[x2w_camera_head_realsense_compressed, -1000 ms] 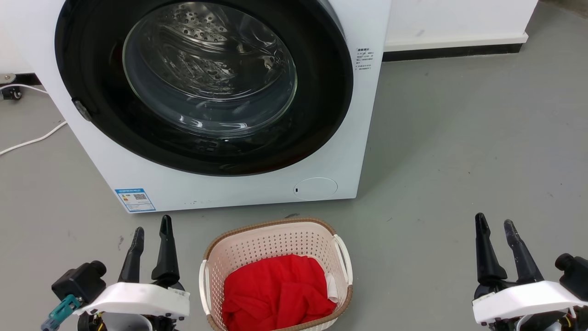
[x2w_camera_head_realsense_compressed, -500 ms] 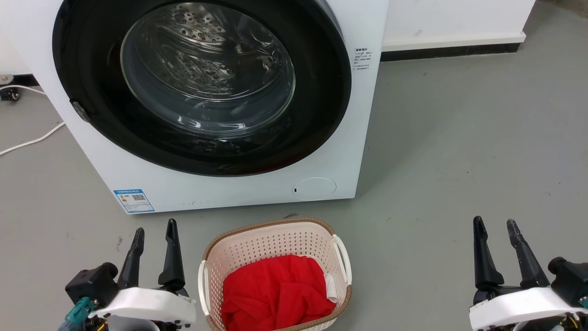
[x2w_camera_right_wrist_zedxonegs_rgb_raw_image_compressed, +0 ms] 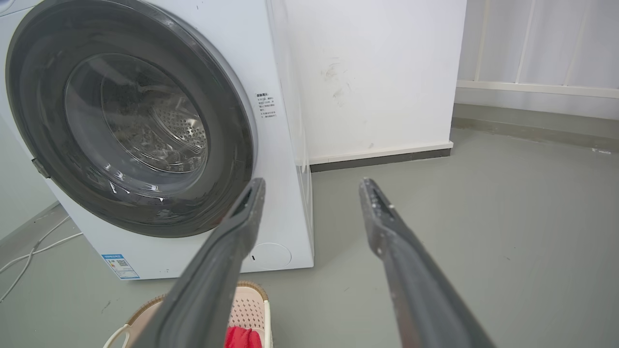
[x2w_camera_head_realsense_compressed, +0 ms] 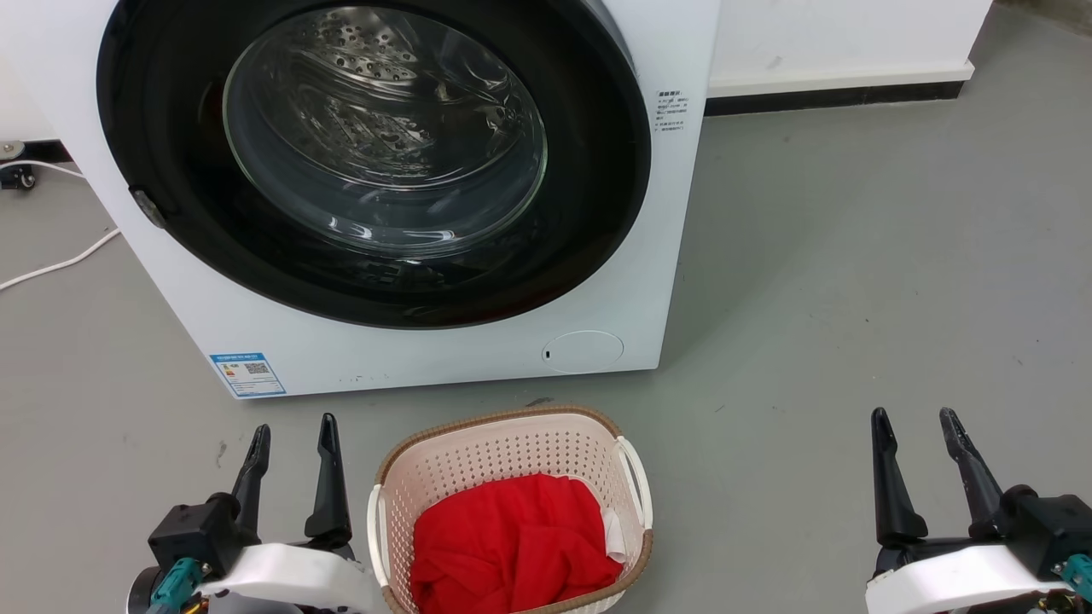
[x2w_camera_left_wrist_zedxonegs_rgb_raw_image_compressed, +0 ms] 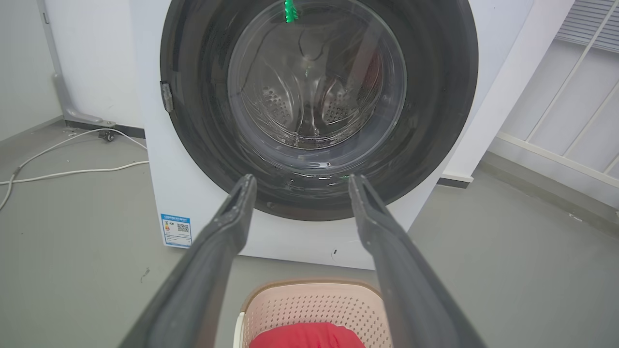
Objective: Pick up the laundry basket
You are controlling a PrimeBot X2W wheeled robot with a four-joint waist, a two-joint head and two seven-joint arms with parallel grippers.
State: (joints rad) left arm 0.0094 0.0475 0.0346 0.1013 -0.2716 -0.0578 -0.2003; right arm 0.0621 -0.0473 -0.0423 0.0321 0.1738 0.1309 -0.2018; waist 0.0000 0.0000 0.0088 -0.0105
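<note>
- laundry basket [x2w_camera_head_realsense_compressed: 503,452] on floor [x2w_camera_head_realsense_compressed: 810,298], just in front of washing machine [x2w_camera_head_realsense_compressed: 409,362]; red cloth [x2w_camera_head_realsense_compressed: 512,537] inside
- left gripper [x2w_camera_head_realsense_compressed: 293,426] just beside basket's left side; fingers spread, holding nothing
- right gripper [x2w_camera_head_realsense_compressed: 914,415] well to basket's right; fingers spread, holding nothing

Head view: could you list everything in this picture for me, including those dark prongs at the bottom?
white front-loading washing machine with round dark-framed glass door: one, white and black, at the back
small cream-white perforated plastic laundry basket with brown rim: one, cream, on the floor in front of the machine
crumpled red cloth: one, red, inside the basket
thin white cable: one, white, on the floor left of the machine
smooth grey floor: one, grey, under everything
left gripper: one, two dark fingers apart, lower left beside the basket
right gripper: one, two dark fingers apart, lower right, farther from the basket
</note>
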